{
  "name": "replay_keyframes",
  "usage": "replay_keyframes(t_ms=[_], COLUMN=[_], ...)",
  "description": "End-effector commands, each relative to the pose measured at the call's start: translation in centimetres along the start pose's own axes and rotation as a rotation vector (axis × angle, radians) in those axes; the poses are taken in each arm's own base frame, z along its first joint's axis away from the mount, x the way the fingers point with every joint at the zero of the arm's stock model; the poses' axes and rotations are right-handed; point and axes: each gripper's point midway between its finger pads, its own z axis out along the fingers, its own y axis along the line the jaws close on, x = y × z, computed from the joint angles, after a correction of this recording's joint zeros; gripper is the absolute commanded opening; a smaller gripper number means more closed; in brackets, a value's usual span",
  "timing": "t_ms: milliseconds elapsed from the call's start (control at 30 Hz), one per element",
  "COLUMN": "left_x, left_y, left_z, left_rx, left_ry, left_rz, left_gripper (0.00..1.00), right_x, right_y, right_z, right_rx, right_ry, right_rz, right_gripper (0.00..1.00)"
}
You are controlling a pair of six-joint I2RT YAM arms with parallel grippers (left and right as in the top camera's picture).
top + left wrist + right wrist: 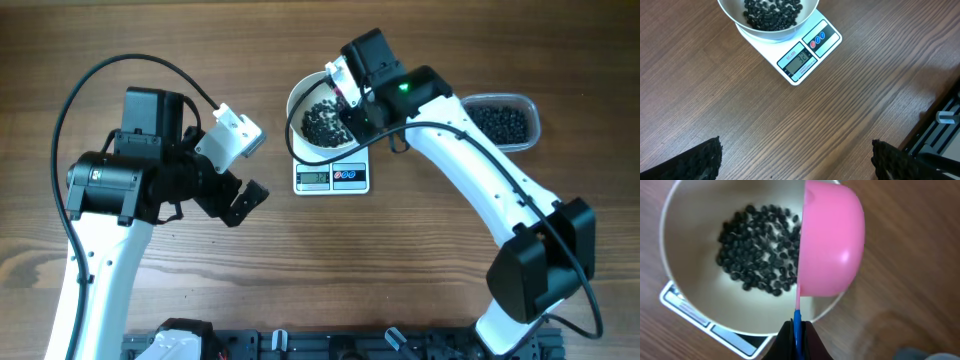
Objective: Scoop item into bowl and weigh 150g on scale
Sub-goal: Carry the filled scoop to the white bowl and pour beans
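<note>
On the wooden desk (200, 300), the left arm (100, 185) holds its jaws wide open with nothing between them, over bare wood, the scale (805, 55) well ahead of them. The right arm (480, 185) reaches over the bowl (690, 210), its jaws closed tight on a thin blue handle (797, 320). The scale's grey display shows dark digits too blurred to read for certain (the small print above it is illegible too); a red and two blue round buttons sit beside it. The bowl rests on the scale. A clear tub (537, 118) holding more black pieces stands to the right, apart from the scale. The pink scoop (832, 245) on that handle hangs tipped on its side over the bowl's rim, just beyond the jaws, mouth turned inward. The black pieces (760, 255) lie heaped in the bowl's bottom.
</note>
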Motion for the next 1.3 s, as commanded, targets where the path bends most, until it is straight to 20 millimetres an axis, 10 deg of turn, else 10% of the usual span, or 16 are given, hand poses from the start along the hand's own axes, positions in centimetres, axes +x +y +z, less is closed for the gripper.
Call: replay_keyframes(t_ms=[0, 433, 600, 867, 1033, 1267], left_x=[0.1, 0.1, 0.1, 0.1, 0.1, 0.1], left_y=[0.0, 0.0, 0.0, 0.0, 0.0, 0.0], left_z=[-0.1, -0.1, -0.1, -0.1, -0.1, -0.1], left_rx=[-0.006, -0.006, -0.006, -0.006, -0.006, -0.006], left_ry=[-0.002, -0.002, -0.002, -0.002, -0.002, -0.002], left_rz=[0.016, 0.016, 0.016, 0.016, 0.016, 0.015], left_gripper=[1.0, 1.0, 1.0, 1.0, 1.0, 1.0], right_x=[-1.9, -3.5, -4.7, 11.5, 16.8, 18.7], right_y=[0.7, -0.4, -5.1, -12.6, -16.1, -17.8], right_z=[-2.7, -4.6, -11.5, -14.9, -12.1, -0.9], right_rx=[-0.061, -0.018, 0.027, 0.148, 0.296, 0.333], right_ry=[-0.088, -0.142, -0.252, 0.174, 0.354, 0.507], right_rz=[0.006, 0.076, 0.242, 0.576, 0.63, 0.666], right_gripper=[0.04, 0.04, 0.04, 0.04, 0.04, 0.04])
